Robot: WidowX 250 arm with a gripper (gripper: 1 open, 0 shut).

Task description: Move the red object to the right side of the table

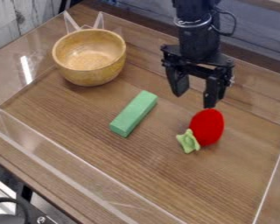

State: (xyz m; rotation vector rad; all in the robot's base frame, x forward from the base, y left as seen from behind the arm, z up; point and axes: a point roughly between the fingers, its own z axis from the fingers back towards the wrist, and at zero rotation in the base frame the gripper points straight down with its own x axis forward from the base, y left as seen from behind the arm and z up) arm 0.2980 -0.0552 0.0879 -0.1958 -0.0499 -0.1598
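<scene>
Hanging over the brown wood-grain surface (73, 140) edged with low clear plastic walls, the black tool (199, 87) is pointing downward with its fingers spread apart and nothing between them. It is sitting just above and behind the small rounded red strawberry-like toy with a light green leafy cap (205, 127), which is lying on the surface toward the right. A flat green rectangular block (133, 114) is lying left of the toy, and a round wooden bowl (90, 56) is standing at the far left.
</scene>
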